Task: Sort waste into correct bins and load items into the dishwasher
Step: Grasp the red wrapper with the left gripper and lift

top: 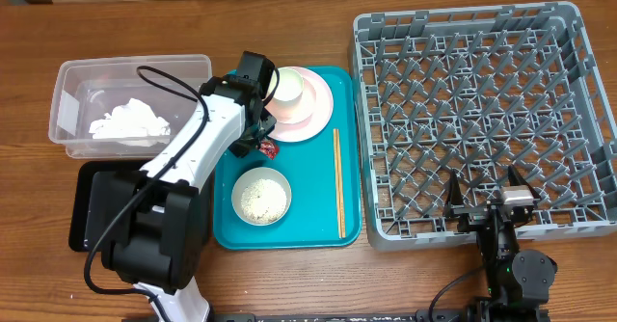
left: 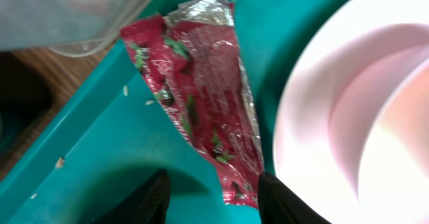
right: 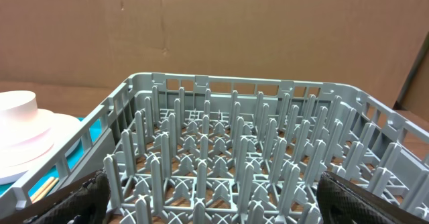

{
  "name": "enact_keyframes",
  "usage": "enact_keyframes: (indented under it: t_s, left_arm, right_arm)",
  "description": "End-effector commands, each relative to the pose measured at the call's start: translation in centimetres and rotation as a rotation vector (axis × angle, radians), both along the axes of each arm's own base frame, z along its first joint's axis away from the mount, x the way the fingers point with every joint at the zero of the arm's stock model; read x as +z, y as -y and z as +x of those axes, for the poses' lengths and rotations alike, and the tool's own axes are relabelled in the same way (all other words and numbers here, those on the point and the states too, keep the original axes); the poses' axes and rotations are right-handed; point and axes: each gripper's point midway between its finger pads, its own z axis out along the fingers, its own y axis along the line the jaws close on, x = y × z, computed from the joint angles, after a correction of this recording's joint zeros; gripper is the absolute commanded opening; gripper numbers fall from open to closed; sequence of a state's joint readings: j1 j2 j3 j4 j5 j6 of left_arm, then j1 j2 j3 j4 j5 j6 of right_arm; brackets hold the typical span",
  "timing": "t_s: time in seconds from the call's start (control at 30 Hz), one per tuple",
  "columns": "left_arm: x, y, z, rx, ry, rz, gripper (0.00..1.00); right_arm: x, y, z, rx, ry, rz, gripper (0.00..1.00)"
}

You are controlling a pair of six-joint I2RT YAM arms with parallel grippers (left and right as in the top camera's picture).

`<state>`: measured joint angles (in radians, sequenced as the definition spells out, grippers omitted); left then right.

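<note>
The crumpled red wrapper (top: 268, 149) lies on the teal tray beside the pink plate (top: 320, 110). My left gripper (top: 258, 134) is open just above it. In the left wrist view the wrapper (left: 201, 96) has its near end between the open fingers (left: 214, 204). A cream cup (top: 289, 89) stands on the plate. A pale bowl (top: 262, 195) holds rice. Chopsticks (top: 338, 182) lie along the tray's right side. The white tissue (top: 130, 120) is in the clear tub (top: 67, 71). My right gripper (top: 487, 192) is open and empty over the front edge of the grey rack (top: 482, 110).
The teal tray (top: 289, 235) sits between the bins and the rack. The black tray (top: 87, 206) lies in front of the clear tub, partly under my left arm. Loose rice grains (left: 125, 90) lie on the teal tray. A cardboard wall (right: 234, 29) stands behind the rack.
</note>
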<state>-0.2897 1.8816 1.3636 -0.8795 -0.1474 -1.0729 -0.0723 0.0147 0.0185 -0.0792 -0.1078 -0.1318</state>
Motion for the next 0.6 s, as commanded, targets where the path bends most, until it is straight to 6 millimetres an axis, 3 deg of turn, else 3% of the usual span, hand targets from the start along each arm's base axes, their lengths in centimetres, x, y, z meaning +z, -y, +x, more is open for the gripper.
enact_keyframes:
  t_s: [0.0, 0.57]
  left_arm:
    - [-0.43, 0.38, 0.07, -0.085, 0.0, 0.035, 0.45]
    - [-0.59, 0.45, 0.1, -0.092, 0.003, 0.035, 0.48]
  right_arm:
    - [-0.16, -0.1, 0.0, 0.006, 0.005, -0.004, 1.0]
    - [-0.16, -0.1, 0.0, 0.006, 0.005, -0.004, 1.0]
